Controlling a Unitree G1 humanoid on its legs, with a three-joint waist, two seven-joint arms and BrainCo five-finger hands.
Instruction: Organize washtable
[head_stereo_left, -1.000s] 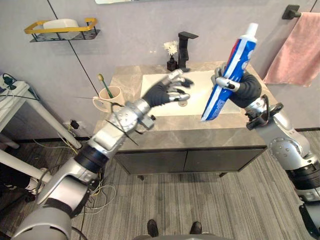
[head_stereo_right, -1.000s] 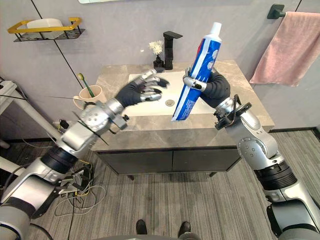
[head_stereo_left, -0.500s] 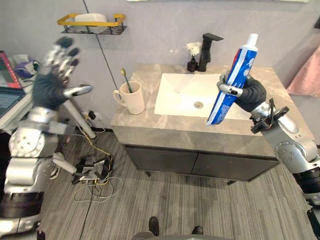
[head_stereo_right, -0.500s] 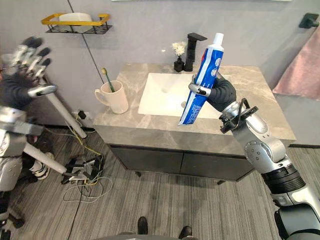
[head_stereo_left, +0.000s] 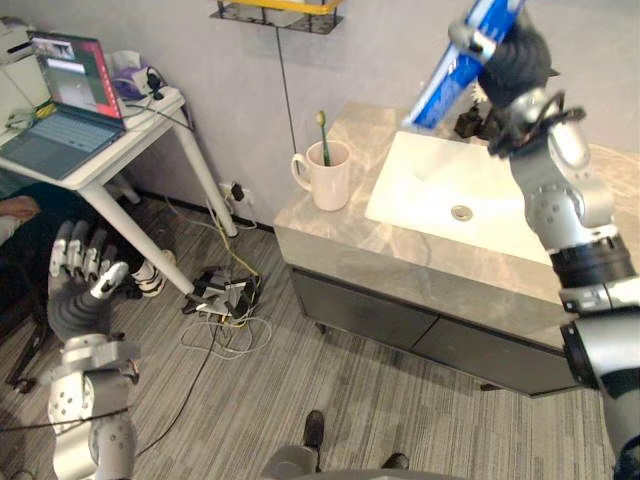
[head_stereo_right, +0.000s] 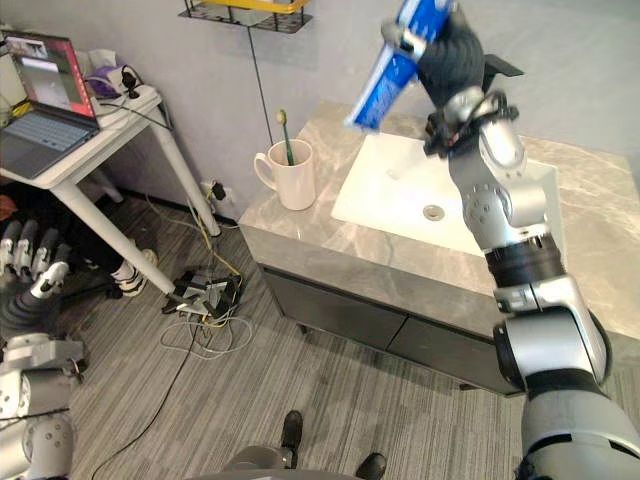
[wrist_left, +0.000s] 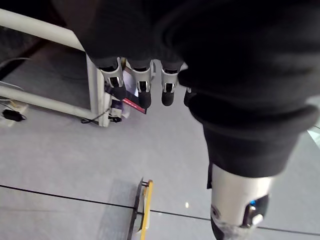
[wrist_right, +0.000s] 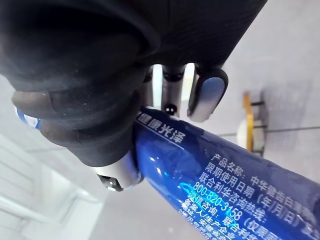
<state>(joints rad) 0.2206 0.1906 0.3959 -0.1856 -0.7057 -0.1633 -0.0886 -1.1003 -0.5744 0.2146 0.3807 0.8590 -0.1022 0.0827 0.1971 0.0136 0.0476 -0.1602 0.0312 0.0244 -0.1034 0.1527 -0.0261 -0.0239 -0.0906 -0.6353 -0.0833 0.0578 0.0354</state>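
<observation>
A large blue toothpaste tube (head_stereo_left: 452, 72) is held up, tilted, over the back left of the white sink (head_stereo_left: 480, 200), and my right hand (head_stereo_left: 512, 58) is shut on its upper part. The right wrist view has my fingers (wrist_right: 207, 92) curled round the blue tube (wrist_right: 200, 170). A cream mug (head_stereo_left: 326, 181) with a green toothbrush (head_stereo_left: 322, 135) stands on the left end of the grey stone counter (head_stereo_left: 330, 235). My left hand (head_stereo_left: 80, 300) is held up at the far left over the floor, away from the counter, its fingers (wrist_left: 142, 90) straight and holding nothing.
A white side table (head_stereo_left: 110, 150) with an open laptop (head_stereo_left: 62, 110) stands left of the counter. Loose cables and a power strip (head_stereo_left: 225, 300) lie on the floor between them. A yellow-rimmed wall shelf (head_stereo_left: 285, 12) hangs above the mug.
The camera has swung left and the whole picture has shifted. My left hand swung from in front of the sink out to the far left. My right hand carried the tube higher and toward the sink's back.
</observation>
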